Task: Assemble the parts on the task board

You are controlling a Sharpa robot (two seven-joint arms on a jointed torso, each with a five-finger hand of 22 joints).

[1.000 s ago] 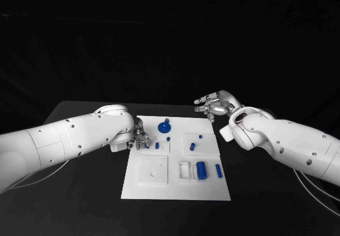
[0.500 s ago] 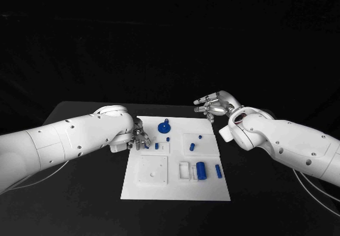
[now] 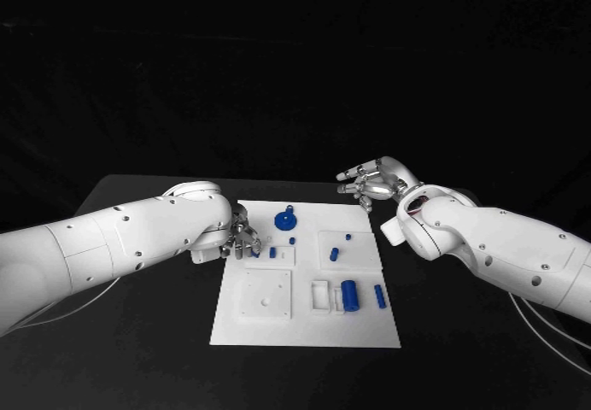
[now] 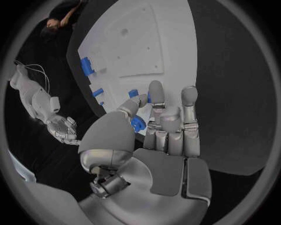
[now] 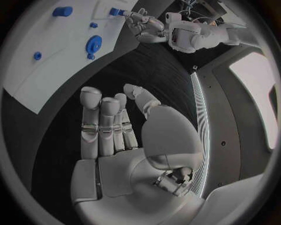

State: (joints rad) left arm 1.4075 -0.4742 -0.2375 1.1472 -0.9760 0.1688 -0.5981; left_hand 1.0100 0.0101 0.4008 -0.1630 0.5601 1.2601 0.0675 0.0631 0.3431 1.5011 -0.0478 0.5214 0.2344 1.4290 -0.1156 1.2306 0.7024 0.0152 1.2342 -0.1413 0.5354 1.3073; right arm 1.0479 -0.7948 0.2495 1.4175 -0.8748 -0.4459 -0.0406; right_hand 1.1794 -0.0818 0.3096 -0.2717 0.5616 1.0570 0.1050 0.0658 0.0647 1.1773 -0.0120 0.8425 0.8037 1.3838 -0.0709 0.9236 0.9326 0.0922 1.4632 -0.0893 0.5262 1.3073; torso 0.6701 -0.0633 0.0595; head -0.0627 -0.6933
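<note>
The white task board (image 3: pixel 253 329) lies in the middle of the black table. Near its left edge my left hand (image 3: pixel 234 239) pinches a small blue peg (image 3: pixel 255 250) at its fingertips; the right wrist view shows that left hand (image 5: pixel 143 24) with the peg (image 5: pixel 116 11). Just beside it a second short peg (image 3: pixel 272 253) stands in the board. A blue gear (image 3: pixel 284 224) sits toward the far edge. My right hand (image 3: pixel 373 184) hangs beyond the board's far right corner, its fingers (image 5: pixel 100 122) apart and holding nothing.
More blue parts rest on the board: a small peg (image 3: pixel 335 253), a thick cylinder (image 3: pixel 350 295) and a slimmer one (image 3: pixel 379 296) near the right edge. A raised white square plate (image 3: pixel 266 295) takes up the near left. Bare black table (image 3: pixel 136 342) surrounds the board.
</note>
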